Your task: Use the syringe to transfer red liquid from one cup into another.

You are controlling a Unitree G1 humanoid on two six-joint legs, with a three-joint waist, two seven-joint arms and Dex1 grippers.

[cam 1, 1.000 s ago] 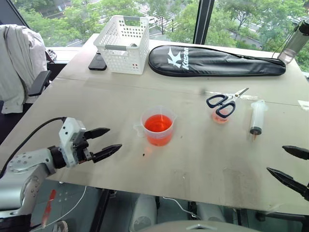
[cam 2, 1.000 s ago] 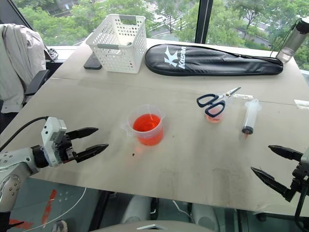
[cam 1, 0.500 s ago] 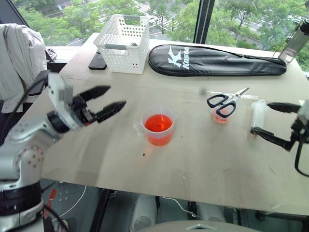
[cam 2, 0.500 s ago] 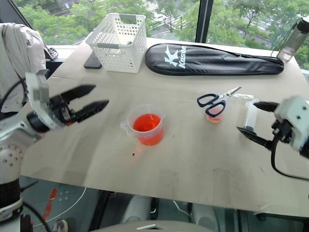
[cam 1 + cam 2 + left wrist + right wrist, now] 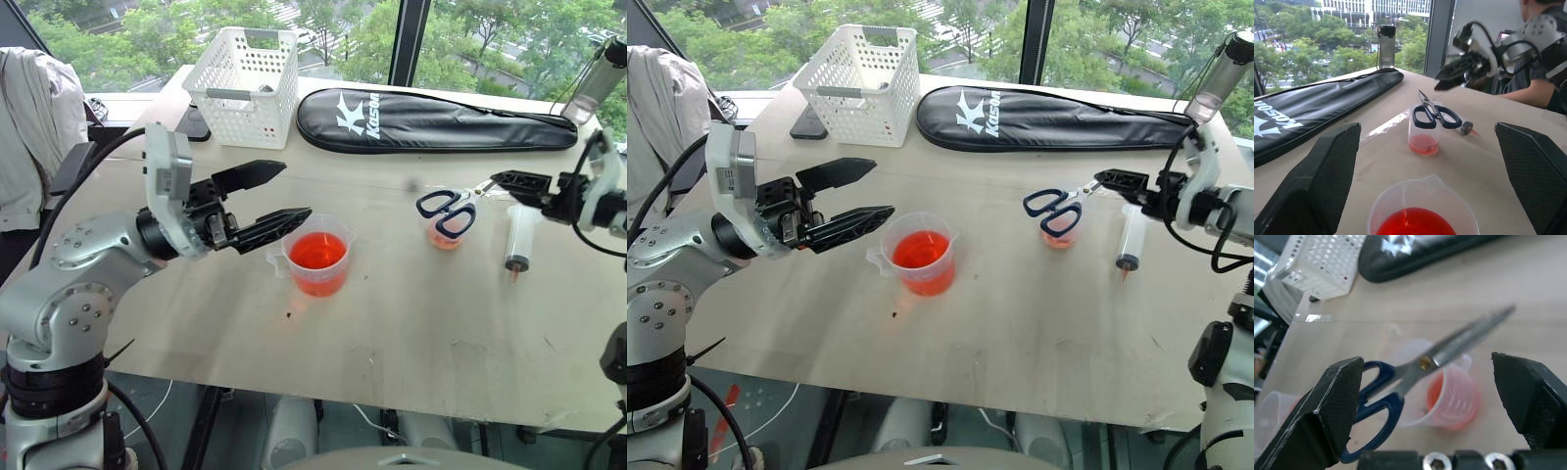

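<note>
The spouted beaker [image 5: 318, 261] of red liquid [image 5: 317, 251] stands mid-table. My left gripper [image 5: 294, 190] hovers open just left of it, fingers pointing at its rim. Further right the small cup [image 5: 445, 237] holds a little red liquid, and blue-handled scissors [image 5: 447, 210] lie across its rim. The syringe [image 5: 520, 237] lies flat on the table to the right of the cup, nozzle toward the near edge. My right gripper [image 5: 1112, 182] floats open above the syringe's far end, pointing left at the scissor blades. In the right wrist view the scissors [image 5: 1415, 377] and cup [image 5: 1449, 399] sit between its fingers [image 5: 1327, 411].
At the back of the table stand a white basket [image 5: 245, 86], a dark phone [image 5: 194, 124] beside it, a long black racket bag [image 5: 441, 122] and a bottle [image 5: 594, 86]. A jacket-draped chair [image 5: 39, 127] is at left. A seated person [image 5: 1542, 63] is behind my right arm.
My left gripper has risen and swung right, up to the beaker. My right gripper has come from the near table edge forward over the syringe and rolled over. Both stayed open.
</note>
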